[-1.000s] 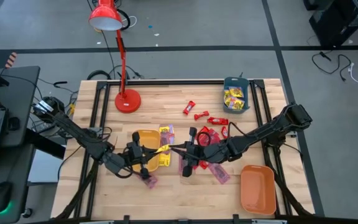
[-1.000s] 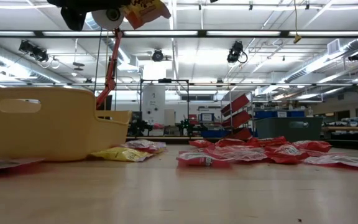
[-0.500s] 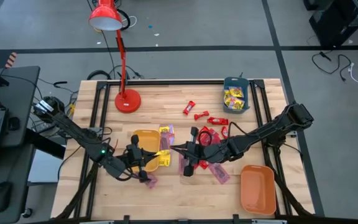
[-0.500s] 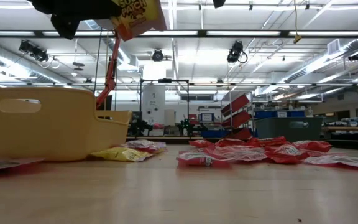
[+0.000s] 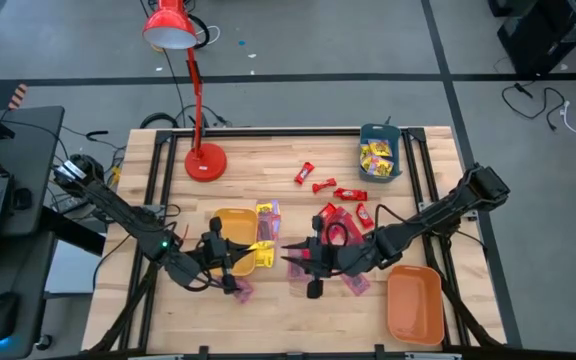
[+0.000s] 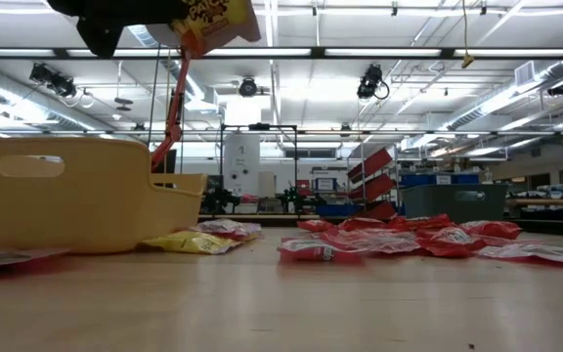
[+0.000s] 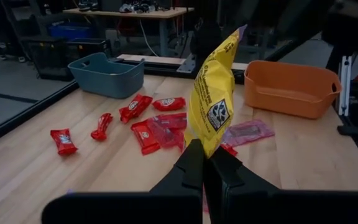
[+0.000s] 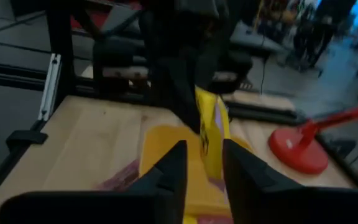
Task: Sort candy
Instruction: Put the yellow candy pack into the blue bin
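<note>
Candy: wrapped sweets lie mid-table in a loose pile of red wrappers [image 5: 333, 218] and pinkish-purple packets [image 5: 356, 283]; one yellow packet [image 7: 213, 99] is lifted off the table.
Table: pale wooden top [image 5: 268, 310] in a dark frame, carrying the trays, a lamp and both arms.
Left arm: reaches in from the table's left side to over the yellow tray.
Right arm: reaches in from the right side toward the table's middle, facing the left arm.
Red lamp: round base [image 5: 205, 162] stands at the back left of the table, its shade [image 5: 169, 27] out past the far edge.
Orange tray [image 5: 414, 303]: front right corner of the table.
Yellow tray [image 5: 234, 232]: left of centre, with yellow packets lying against its right side; its wall fills the left of the low view.
Teal tray [image 5: 379, 155]: back right, holding several yellow packets.
Left gripper [image 7: 204, 163]: fingers pressed together on the lower edge of the yellow packet, holding it upright above the table.
Right gripper [image 8: 202, 158]: fingers stand apart just short of the same yellow packet, not touching it.
Stray red sweets [image 5: 305, 173]: a few lie apart from the pile, toward the back between the lamp base and the teal tray.
</note>
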Available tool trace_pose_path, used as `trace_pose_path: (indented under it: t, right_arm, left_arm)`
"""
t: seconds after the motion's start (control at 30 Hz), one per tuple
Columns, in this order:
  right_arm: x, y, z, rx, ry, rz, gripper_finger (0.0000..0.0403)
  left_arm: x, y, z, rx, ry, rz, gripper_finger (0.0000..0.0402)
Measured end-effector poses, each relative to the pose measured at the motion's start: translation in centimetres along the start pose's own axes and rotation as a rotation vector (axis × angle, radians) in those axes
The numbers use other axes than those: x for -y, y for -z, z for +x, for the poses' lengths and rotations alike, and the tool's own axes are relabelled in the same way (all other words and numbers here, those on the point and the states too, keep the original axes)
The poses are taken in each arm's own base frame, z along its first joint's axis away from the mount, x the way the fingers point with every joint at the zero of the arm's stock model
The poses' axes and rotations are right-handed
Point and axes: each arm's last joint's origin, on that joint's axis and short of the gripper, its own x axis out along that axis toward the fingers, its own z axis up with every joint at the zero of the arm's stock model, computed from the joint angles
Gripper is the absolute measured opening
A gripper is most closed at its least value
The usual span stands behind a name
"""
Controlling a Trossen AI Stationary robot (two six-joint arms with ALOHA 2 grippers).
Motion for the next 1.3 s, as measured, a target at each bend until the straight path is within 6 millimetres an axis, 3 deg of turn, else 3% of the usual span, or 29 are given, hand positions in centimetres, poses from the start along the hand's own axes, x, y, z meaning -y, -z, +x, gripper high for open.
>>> trace_pose_path:
  t: [0.27,0.53,0.73,0.97,1.3]
  right_arm:
    - [0.6,0.4,0.4,-0.032,0.022,0.065,0.0152]
    - [1.6,0.0,1.1,0.0,-0.027,0.075,0.0152]
    - [2.2,0.0,1.5,0.004,-0.059,0.076,0.0116]
    - [2.5,0.0,1.7,0.004,-0.084,0.05,0.001]
    - [2.5,0.1,1.7,-0.003,-0.083,0.1,0.0]
  left_arm:
    - [0.3,-1.1,0.0,0.072,0.039,-0.002,0.0]
    - [0.4,-1.3,0.0,0.085,0.052,0.013,0.0]
    - [0.4,-1.2,0.1,0.074,0.07,0.022,0.0]
    - [0.3,-1.1,0.1,0.068,0.066,0.032,0.0]
    - [0.3,-0.8,0.1,0.043,0.062,0.081,0.0]
